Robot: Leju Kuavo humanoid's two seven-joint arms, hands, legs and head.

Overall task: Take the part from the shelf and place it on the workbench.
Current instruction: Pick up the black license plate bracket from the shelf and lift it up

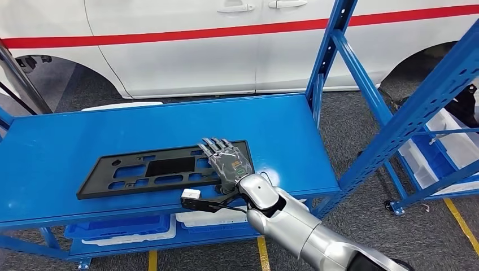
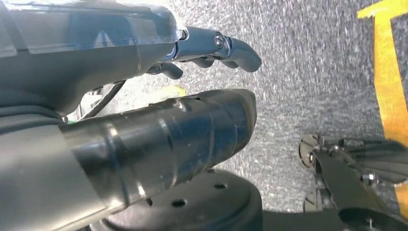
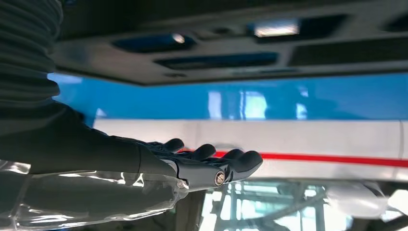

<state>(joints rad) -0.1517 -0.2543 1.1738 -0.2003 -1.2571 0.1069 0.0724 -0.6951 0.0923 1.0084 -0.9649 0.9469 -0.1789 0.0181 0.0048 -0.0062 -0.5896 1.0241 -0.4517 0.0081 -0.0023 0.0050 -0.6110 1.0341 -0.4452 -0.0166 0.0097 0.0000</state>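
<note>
A flat black plastic part (image 1: pixel 152 169) with several cut-outs lies lengthwise on the blue shelf (image 1: pixel 169 121). My right hand (image 1: pixel 226 161) reaches over its right end, palm down with the fingers stretched out flat and together. In the right wrist view a gap shows between the right hand (image 3: pixel 202 163) and the black part (image 3: pixel 216 53), so the hand holds nothing. My left hand (image 2: pixel 159 125) hangs over the grey floor, its thumb and fingers apart and empty.
A white van (image 1: pixel 226 45) with a red stripe stands close behind the shelf. Blue uprights (image 1: pixel 333 51) frame the shelf's right end. Blue and white bins (image 1: pixel 124 228) sit on the lower level. A second blue rack with white bins (image 1: pixel 446 147) stands at the right.
</note>
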